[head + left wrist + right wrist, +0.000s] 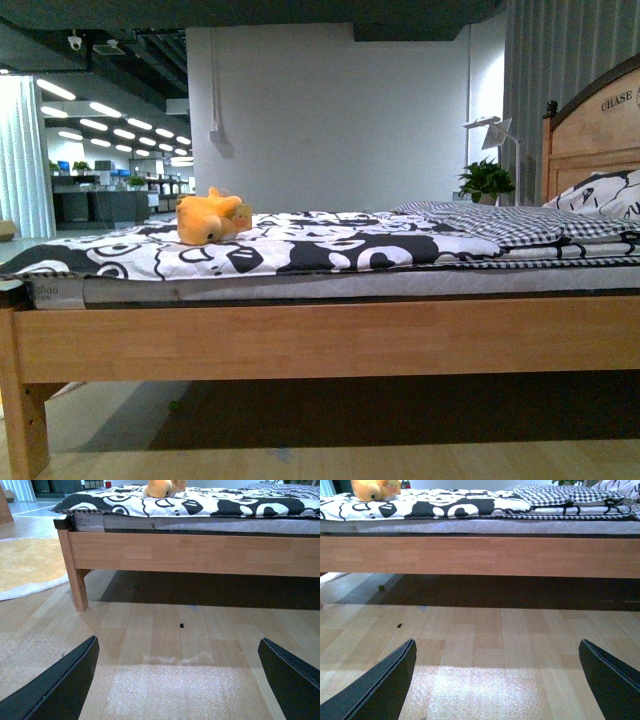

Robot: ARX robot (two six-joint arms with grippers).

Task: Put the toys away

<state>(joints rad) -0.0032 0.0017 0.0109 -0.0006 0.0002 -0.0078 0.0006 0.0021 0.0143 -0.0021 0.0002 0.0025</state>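
Front view showed the soft orange-yellow plush toy [210, 220] up on the black-and-white quilt [330, 248], leftward, nearer the gaping left gripper [177, 640] than the gaping right gripper [496, 641].

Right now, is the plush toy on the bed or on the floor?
On the bed: the plush toy lies on the black-and-white bedspread, far from the pillows.

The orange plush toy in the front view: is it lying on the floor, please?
No, the plush toy lies on top of the patterned bedcover.
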